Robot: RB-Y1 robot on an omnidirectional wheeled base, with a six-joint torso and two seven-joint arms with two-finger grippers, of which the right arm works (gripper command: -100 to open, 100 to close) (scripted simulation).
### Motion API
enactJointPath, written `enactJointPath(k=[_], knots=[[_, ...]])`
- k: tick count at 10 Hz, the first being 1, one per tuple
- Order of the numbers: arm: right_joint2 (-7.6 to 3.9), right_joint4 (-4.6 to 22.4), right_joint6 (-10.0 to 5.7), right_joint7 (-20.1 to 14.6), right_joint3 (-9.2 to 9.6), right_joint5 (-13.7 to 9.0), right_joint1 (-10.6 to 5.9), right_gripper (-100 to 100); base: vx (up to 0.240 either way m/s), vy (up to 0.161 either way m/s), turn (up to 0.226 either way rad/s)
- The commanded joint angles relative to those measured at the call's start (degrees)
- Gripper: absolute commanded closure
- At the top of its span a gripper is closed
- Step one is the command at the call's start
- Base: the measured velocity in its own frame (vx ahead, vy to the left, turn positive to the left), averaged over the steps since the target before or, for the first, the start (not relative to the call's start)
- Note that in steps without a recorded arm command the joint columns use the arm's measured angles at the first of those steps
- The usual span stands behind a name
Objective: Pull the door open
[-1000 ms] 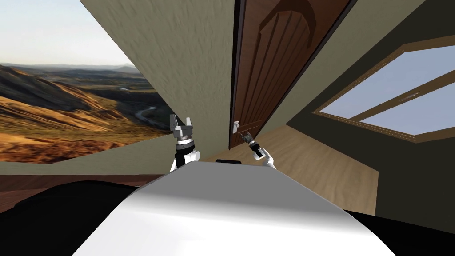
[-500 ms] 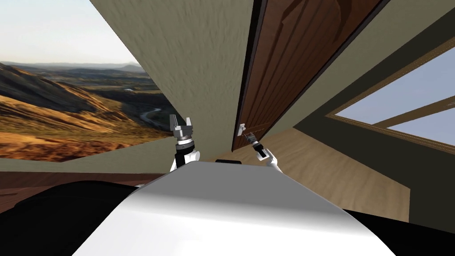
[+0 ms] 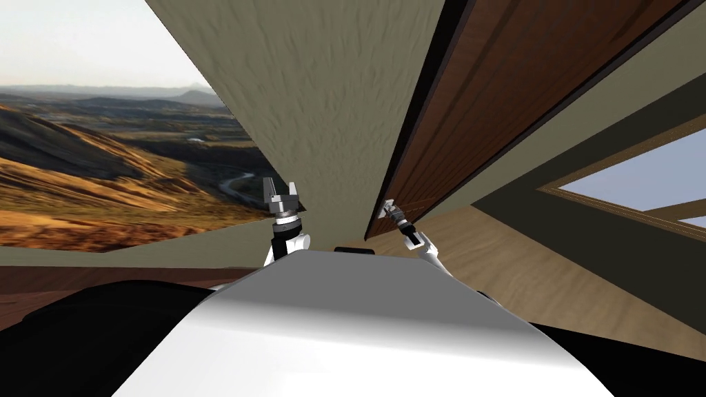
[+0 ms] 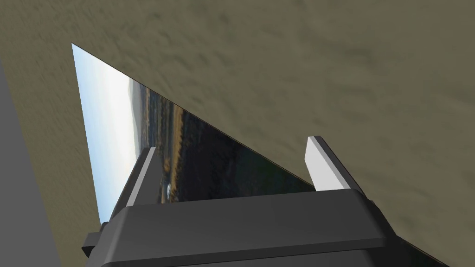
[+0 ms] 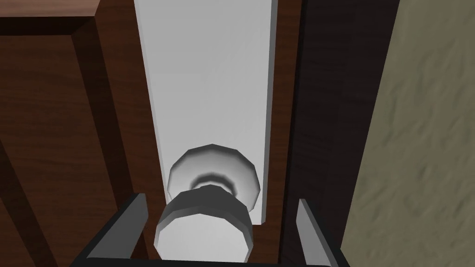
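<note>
A brown panelled door [image 3: 496, 89] rises at the upper right of the head view, set in a dark frame [image 3: 420, 117]. Its round grey knob [image 3: 388, 205] sits on a long white plate [image 5: 208, 83]. My right gripper [image 3: 394, 212] is at the knob. In the right wrist view the knob [image 5: 204, 227] lies between the open fingers [image 5: 134, 222] of the right gripper [image 5: 220, 225], with a gap on each side. My left gripper [image 3: 281, 187] is held up in front of the beige wall, left of the door, and in its own wrist view the left gripper [image 4: 232, 169] is open and holds nothing.
The beige wall [image 3: 331, 103] runs left of the door. A large landscape picture [image 3: 103, 172] covers the wall at the far left. A framed window [image 3: 641, 186] is on the darker wall to the right. Light wooden floor [image 3: 538, 269] lies below the door.
I have moved nearer the door, which has grown and slid right in the head view. My right gripper has reached out from beside the knob to around it. The left arm has kept still.
</note>
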Motion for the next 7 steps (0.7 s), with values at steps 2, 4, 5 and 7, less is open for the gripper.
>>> enactJointPath(k=[2, 4, 5, 7], knots=[[0.05, -0.2, 0.23, 0.0, 0.12, 0.1, 0.06, 100, -0.021, -0.02, -0.021], [0.05, -0.2, 0.23, 0.0, 0.12, 0.1, 0.06, 100, -0.016, -0.01, 0.009], [0.05, -0.2, 0.23, 0.0, 0.12, 0.1, 0.06, 100, 0.0, 0.0, 0.0], [0.26, -0.1, 0.59, -2.0, 0.07, -0.7, -0.07, 100, -0.02, -0.012, 0.031]])
